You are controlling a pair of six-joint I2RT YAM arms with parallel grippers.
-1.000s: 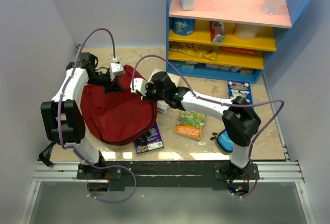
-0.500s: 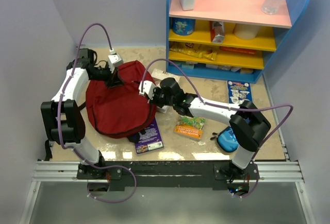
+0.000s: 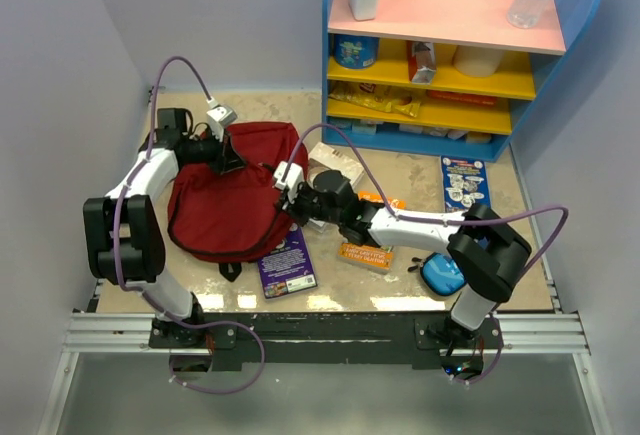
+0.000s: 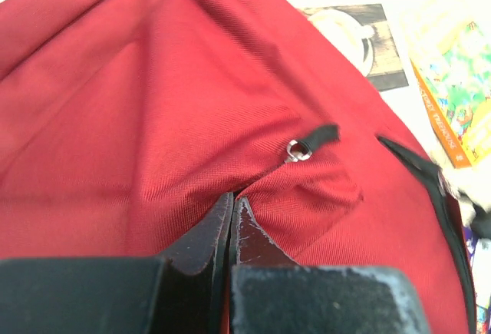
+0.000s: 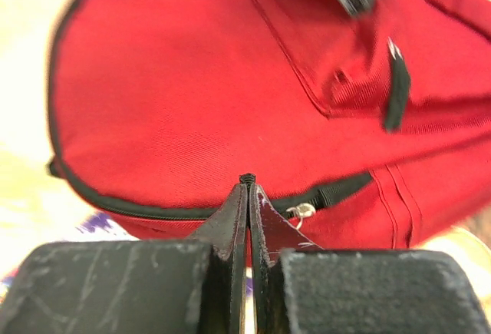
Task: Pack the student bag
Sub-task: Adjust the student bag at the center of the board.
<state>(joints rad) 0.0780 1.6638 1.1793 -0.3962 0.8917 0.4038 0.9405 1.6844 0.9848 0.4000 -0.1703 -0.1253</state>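
The student bag (image 3: pixel 225 205), dark red with a black zipper, lies on the left of the table. My left gripper (image 3: pixel 232 160) is shut, pinching a fold of its red fabric (image 4: pixel 230 196) close to a metal zipper pull (image 4: pixel 296 150) with a black tab. My right gripper (image 3: pixel 290 205) is shut on a small black zipper tab (image 5: pixel 246 179) at the bag's near right edge, on the black zipper line (image 5: pixel 153 211). A metal ring (image 5: pixel 304 210) hangs just right of those fingers. The bag's inside is hidden.
A purple book (image 3: pixel 288 263) lies partly under the bag's near edge. A green and orange book (image 3: pixel 365 255) sits under my right arm. A blue pouch (image 3: pixel 440 273), a blue-white book (image 3: pixel 463 179) and a white box (image 3: pixel 335 163) lie to the right. A shelf (image 3: pixel 450 65) stands at the back.
Both grippers stayed shut on the bag. The right gripper moved nearer, the bag's top shifted back and right, and more of the purple book shows.
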